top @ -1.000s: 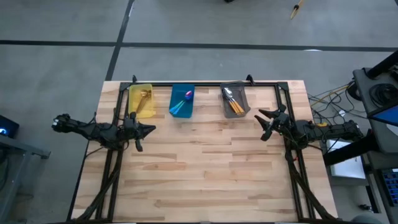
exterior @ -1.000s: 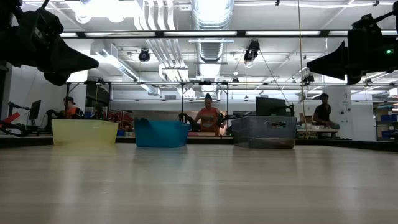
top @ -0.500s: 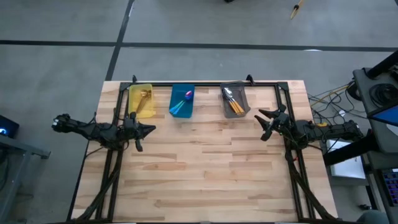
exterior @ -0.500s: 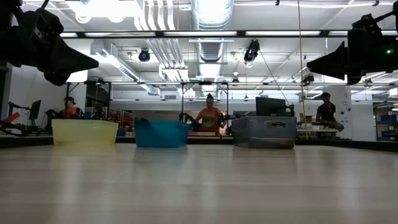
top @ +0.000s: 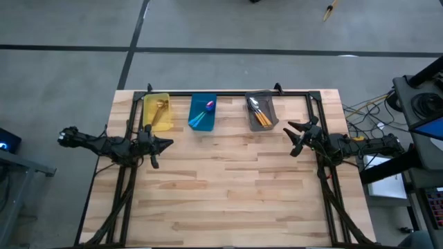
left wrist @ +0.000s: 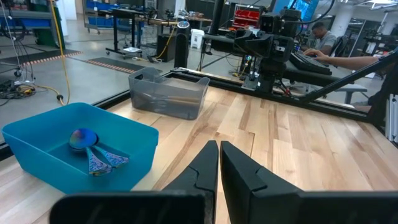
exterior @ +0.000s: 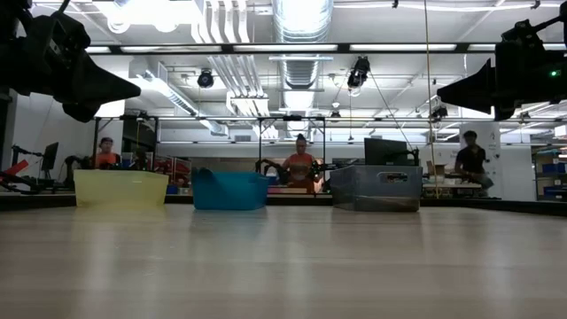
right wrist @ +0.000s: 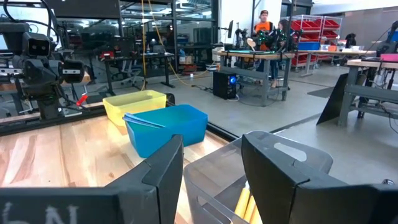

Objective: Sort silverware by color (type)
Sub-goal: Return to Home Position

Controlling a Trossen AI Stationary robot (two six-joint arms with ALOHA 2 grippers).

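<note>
While both arms hang out at the sides above the table [top: 228,194], all the spoons sit in three bins lined up along its far edge. Gold spoons [top: 160,108] are in the yellow bin [top: 148,119] on the left, purple spoons with teal handles [top: 203,115] are in the blue bin [top: 193,104] in the middle, and silver spoons with orange handles [top: 258,114] are in the grey bin [top: 274,114] on the right. The left gripper [top: 168,144] hovers over the left side, just nearer than the yellow bin, with its fingers pinched almost together and nothing between them. The right gripper [top: 292,138] hovers over the right side, a bit nearer and to the right of the grey bin - fingers partly open, holding nothing.
</note>
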